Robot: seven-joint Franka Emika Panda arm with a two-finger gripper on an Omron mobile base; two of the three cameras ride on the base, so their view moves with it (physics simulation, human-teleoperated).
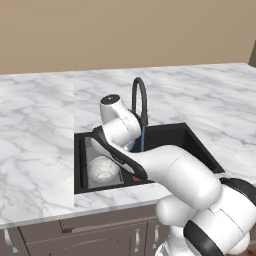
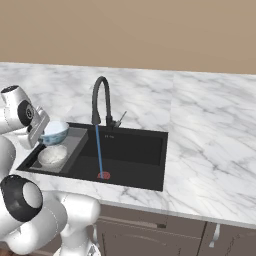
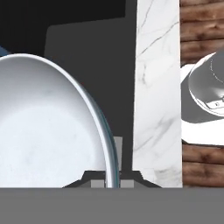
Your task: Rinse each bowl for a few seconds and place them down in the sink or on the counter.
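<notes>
My gripper (image 3: pixel 112 180) is shut on the rim of the blue-and-white bowl (image 3: pixel 48 131), whose white inside faces the hand view. From the right base view the gripper (image 2: pixel 44 132) holds this bowl (image 2: pixel 56 131) above the grey ridged tray (image 2: pixel 75 142) at the left end of the black sink (image 2: pixel 150 147). The speckled greyish bowl (image 2: pixel 52 155) rests upright on the tray just below it. In the left base view the same speckled bowl (image 1: pixel 104 168) lies in the sink (image 1: pixel 200 150), partly behind my arm. The held bowl is left of the water stream (image 2: pixel 98 150), apart from it.
The black arched faucet (image 2: pixel 100 97) runs a thin blue stream down onto the red drain ring (image 2: pixel 104 175). White marble counter (image 2: pixel 210 130) surrounds the basin, with brown cabinets below. My own arm crosses over the sink's front edge (image 1: pixel 115 187).
</notes>
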